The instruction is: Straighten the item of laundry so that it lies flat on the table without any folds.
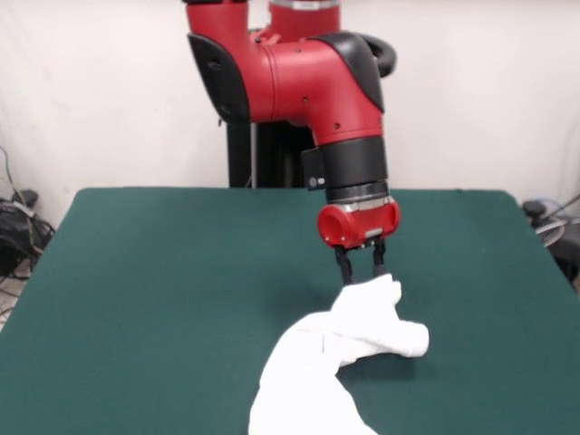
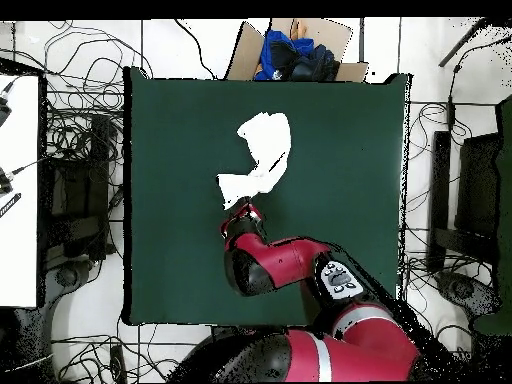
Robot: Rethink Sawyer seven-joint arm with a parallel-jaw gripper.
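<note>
The item of laundry (image 1: 335, 349) is a white shirt, bunched and twisted into a thick roll on the dark green table (image 1: 163, 290). Only plain white shows and no print is visible. It runs from the picture's bottom edge up to a rounded end under my gripper (image 1: 362, 270). The gripper points down at a slant, its two black fingers apart, with the tips at the top of that rounded end. In the overhead view the shirt (image 2: 262, 155) lies crumpled at mid-table (image 2: 170, 150), and the gripper (image 2: 240, 208) is at its end nearest the robot.
A cardboard box with blue cloth items (image 2: 295, 52) sits just past the table's edge opposite the robot. Cables lie on the floor around the table. Bare green top spreads on both sides of the shirt.
</note>
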